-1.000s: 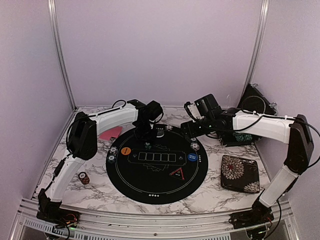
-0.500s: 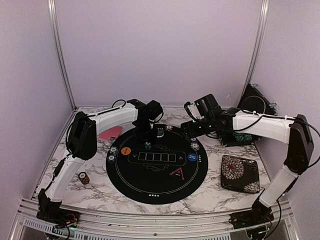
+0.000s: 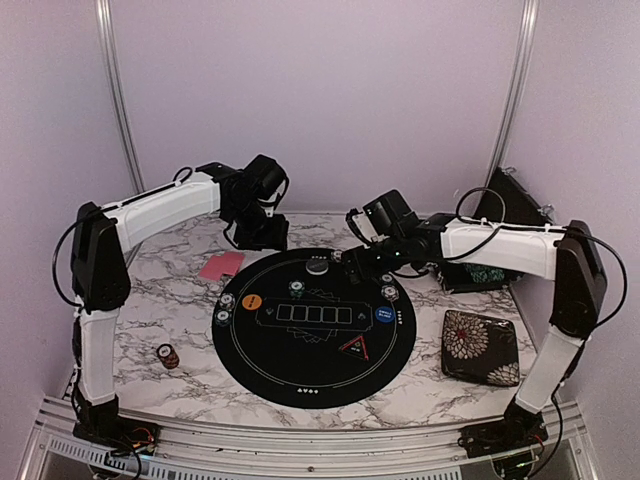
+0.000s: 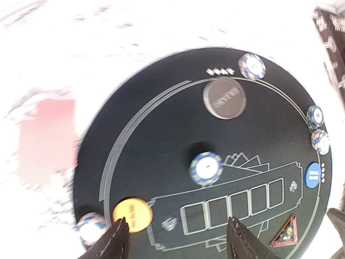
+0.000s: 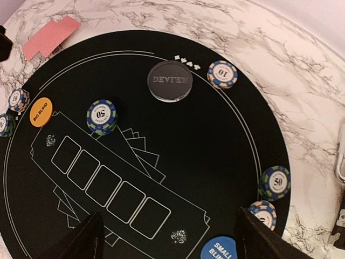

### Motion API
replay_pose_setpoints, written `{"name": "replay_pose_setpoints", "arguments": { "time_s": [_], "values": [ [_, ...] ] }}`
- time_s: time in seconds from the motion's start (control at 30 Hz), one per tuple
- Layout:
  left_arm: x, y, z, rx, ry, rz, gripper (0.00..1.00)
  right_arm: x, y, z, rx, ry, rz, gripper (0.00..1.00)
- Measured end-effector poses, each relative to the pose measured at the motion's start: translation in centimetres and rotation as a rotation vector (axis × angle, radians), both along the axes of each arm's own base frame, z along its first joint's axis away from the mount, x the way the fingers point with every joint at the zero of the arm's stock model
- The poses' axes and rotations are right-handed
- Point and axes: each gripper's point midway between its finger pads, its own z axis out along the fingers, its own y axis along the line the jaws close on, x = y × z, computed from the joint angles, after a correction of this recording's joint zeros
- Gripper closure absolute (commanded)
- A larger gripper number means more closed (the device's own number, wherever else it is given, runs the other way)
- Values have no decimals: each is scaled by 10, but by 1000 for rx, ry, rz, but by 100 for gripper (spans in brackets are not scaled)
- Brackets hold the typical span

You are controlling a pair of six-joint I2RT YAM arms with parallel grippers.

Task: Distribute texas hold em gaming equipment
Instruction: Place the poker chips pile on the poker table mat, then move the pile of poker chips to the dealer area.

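The round black mat (image 3: 300, 375) holds the gear. A blue-green chip stack (image 4: 206, 168) sits above the printed card boxes, and the orange button (image 4: 132, 215) lies at the mat's left. The blue button (image 5: 220, 250) is at the right and the black triangle marker (image 3: 356, 347) is nearer the front. A dark round disc (image 5: 170, 80) rests at the far rim beside an orange-blue chip (image 5: 222, 74). Pink-red cards (image 3: 221, 266) lie off the mat at the left. My left gripper (image 4: 178, 240) hangs open and empty, high over the back left. My right gripper (image 5: 172, 240) is open and empty above the mat's far right.
Two chip stacks (image 3: 225, 309) sit at the mat's left rim and two more (image 5: 269, 197) at its right rim. One stack (image 3: 166, 355) stands off the mat at the front left. A floral case (image 3: 481, 346) lies at the right, with dark boxes (image 3: 510, 205) behind it.
My left gripper opened and lifted up and back to the left, away from the mat's far edge. The right arm shifted a little to the left.
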Motion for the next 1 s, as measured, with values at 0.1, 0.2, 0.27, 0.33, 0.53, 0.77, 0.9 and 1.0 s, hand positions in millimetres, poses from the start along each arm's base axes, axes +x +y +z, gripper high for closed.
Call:
{"name": "replay_pose_setpoints", "arguments": {
  "time_s": [0.1, 0.2, 0.27, 0.33, 0.53, 0.77, 0.9, 1.0],
  "values": [
    [-7, 27, 14, -28, -21, 35, 37, 0, 18, -6, -12, 10, 20, 20],
    [-14, 51, 18, -50, -31, 68, 37, 2, 39, -11, -27, 18, 36, 21],
    [-21, 62, 19, -64, -33, 77, 37, 5, 55, -14, -36, 20, 45, 23],
    [-29, 68, 20, -78, -35, 78, 37, 9, 72, -22, -46, 23, 54, 24],
    [-47, 81, 35, -142, -61, 60, 37, 14, 99, -57, -99, 69, 54, 28],
    [-45, 104, 34, -204, -73, 85, 37, 18, 123, -82, -126, 102, 51, 30],
    [-43, 109, 27, -216, -63, 91, 37, 18, 129, -92, -137, 116, 45, 30],
    [-43, 107, 25, -230, -60, 81, 37, 18, 129, -100, -153, 124, 36, 30]
  ]
}}
